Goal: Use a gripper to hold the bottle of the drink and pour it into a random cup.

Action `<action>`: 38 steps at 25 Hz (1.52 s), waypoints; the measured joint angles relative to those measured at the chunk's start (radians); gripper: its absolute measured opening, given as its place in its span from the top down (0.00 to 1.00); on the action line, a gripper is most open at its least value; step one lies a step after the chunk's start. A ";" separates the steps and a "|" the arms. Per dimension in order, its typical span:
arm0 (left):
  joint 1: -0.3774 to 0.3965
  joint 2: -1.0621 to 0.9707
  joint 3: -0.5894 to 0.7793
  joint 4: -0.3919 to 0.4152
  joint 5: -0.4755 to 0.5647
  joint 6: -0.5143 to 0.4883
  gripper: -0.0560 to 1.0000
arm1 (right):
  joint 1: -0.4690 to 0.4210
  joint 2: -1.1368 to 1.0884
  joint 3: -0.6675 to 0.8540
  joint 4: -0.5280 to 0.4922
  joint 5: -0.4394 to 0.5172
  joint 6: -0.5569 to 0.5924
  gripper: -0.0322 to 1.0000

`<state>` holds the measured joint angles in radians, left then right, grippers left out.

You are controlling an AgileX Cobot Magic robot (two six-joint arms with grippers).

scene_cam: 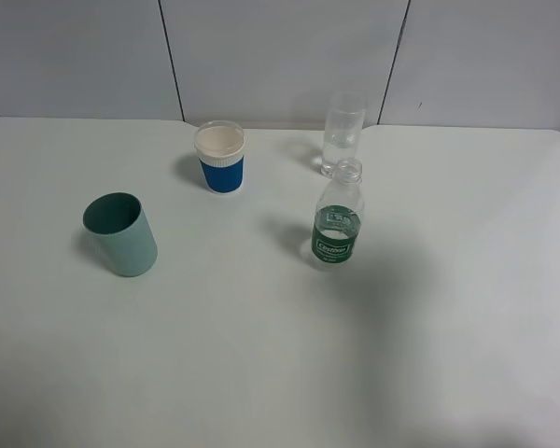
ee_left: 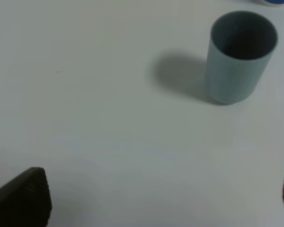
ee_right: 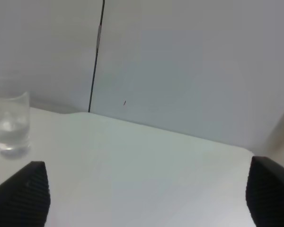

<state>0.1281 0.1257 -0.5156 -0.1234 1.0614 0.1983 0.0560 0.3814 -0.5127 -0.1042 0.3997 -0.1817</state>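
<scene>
On the white table [scene_cam: 261,355], seen from the high camera, four vessels stand upright and apart from the arms, neither of which appears in that view. The bottle [scene_cam: 337,227], clear, uncapped, with a dark green label, stands right of centre. The clear cup [scene_cam: 343,133] stands just behind it, near the table's far edge and the panelled wall [scene_cam: 280,56]; whether the two touch cannot be told, as the bottle's neck overlaps the cup's base from this angle. The paper cup [scene_cam: 221,157], blue with a white rim, stands to the left of the clear cup, well apart from it. The teal cup [scene_cam: 121,234] stands nearer the left side, well apart from the others.

Left wrist view: the left gripper [ee_left: 165,198] shows only two dark fingertips [ee_left: 23,198] at opposite edges of the picture, spread wide, with bare table between them and nothing held. The teal cup [ee_left: 239,59] stands ahead of them, casting a shadow to one side.

Right wrist view: the right gripper [ee_right: 149,198] likewise shows its fingertips [ee_right: 21,196] wide apart and empty above the table. The clear cup [ee_right: 10,125] appears beyond one fingertip, with the wall and a dark panel seam [ee_right: 97,56] behind it.
</scene>
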 joint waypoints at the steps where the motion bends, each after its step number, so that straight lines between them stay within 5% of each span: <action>1: 0.000 0.000 0.000 0.000 0.000 0.000 0.01 | 0.000 -0.024 0.000 0.007 0.029 0.000 0.18; 8: 0.000 0.000 0.000 0.000 0.000 0.000 0.01 | 0.000 -0.164 0.000 0.142 0.247 -0.004 0.18; 20: 0.000 0.000 0.000 0.000 0.000 0.000 0.01 | 0.000 -0.380 0.000 0.154 0.512 -0.010 0.18; 29: 0.000 0.000 0.000 0.000 0.000 0.000 0.01 | 0.000 -0.384 0.000 0.195 0.650 0.000 0.18; 38: 0.000 0.000 0.000 0.000 0.000 0.000 0.01 | -0.001 -0.384 0.029 0.192 0.662 0.000 0.18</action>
<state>0.1281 0.1257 -0.5156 -0.1234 1.0614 0.1983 0.0552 -0.0026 -0.4835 0.0875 1.0621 -0.1818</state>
